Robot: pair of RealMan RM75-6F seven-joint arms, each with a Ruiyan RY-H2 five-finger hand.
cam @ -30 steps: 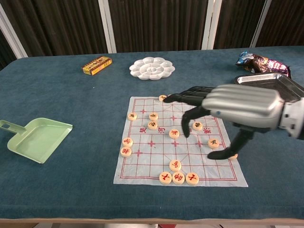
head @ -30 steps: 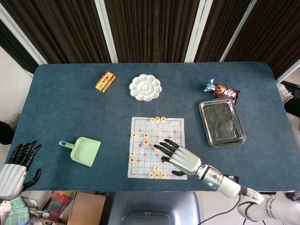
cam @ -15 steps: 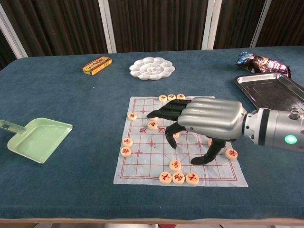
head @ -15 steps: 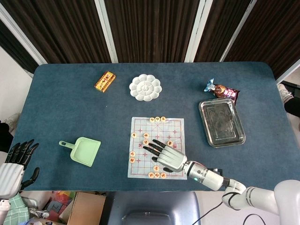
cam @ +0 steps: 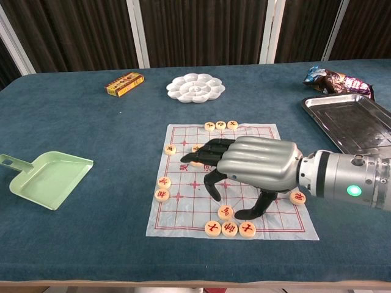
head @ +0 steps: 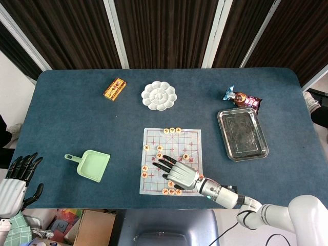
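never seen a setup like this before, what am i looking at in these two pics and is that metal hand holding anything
It is a robot with two arms ending in human-like hands, at a blue table. One picture looks down from its head, the other looks forward from its chest.

The right hand hovers with spread fingers over a paper chess board dotted with round wooden chess pieces. It seems to hold nothing, though pieces beneath it are hidden. The left hand waits open at the table's near corner.

Also there: a green dustpan, a white paint palette, a metal tray, a snack packet and a small yellow box.
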